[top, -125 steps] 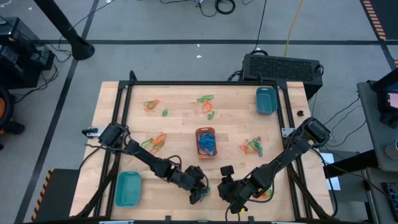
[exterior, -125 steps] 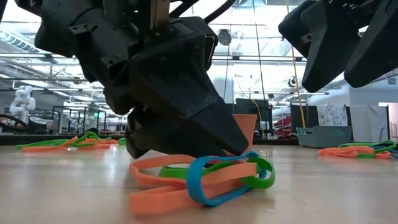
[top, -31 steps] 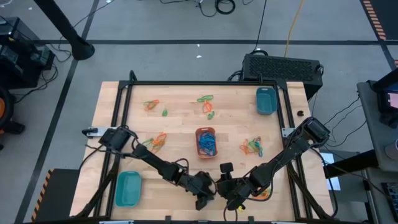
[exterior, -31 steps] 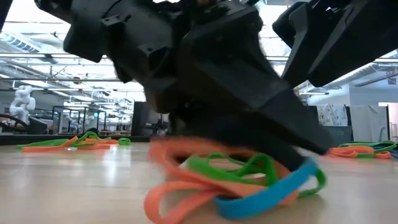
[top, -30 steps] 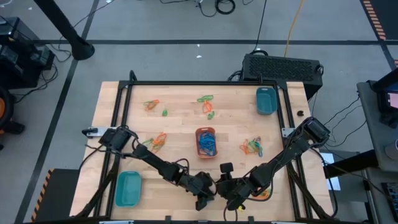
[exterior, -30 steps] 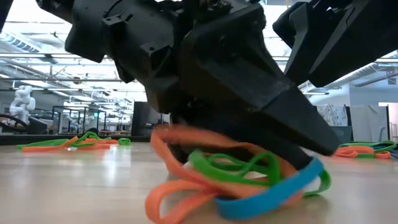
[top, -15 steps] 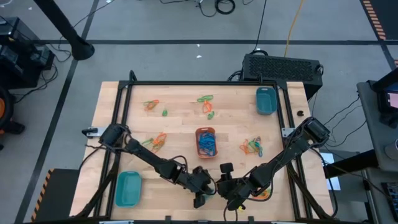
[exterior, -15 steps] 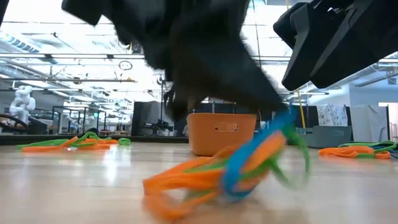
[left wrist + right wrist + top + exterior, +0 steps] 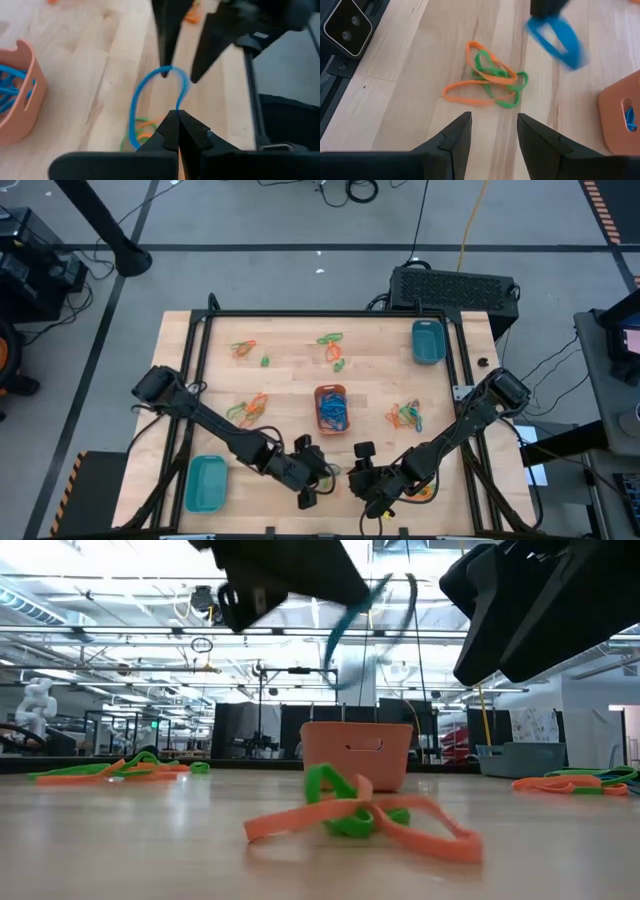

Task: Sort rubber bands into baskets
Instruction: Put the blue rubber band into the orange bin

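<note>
Orange basket (image 9: 357,753) behind tangled rubber bands (image 9: 360,817)

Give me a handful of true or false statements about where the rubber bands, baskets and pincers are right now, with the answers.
1. The left pincer is shut on a blue rubber band, lifted off the table. True.
2. The right pincer holds an orange band. False: it is open and holds nothing, above the tangle of orange and green bands.
3. The orange basket already has blue bands in it. True.
4. The orange and green bands below the left pincer hang in the air. False: they lie flat on the table.
5. Both teal baskets sit side by side. False: one teal basket is near the left arm, the other teal basket at the far right corner.
</note>
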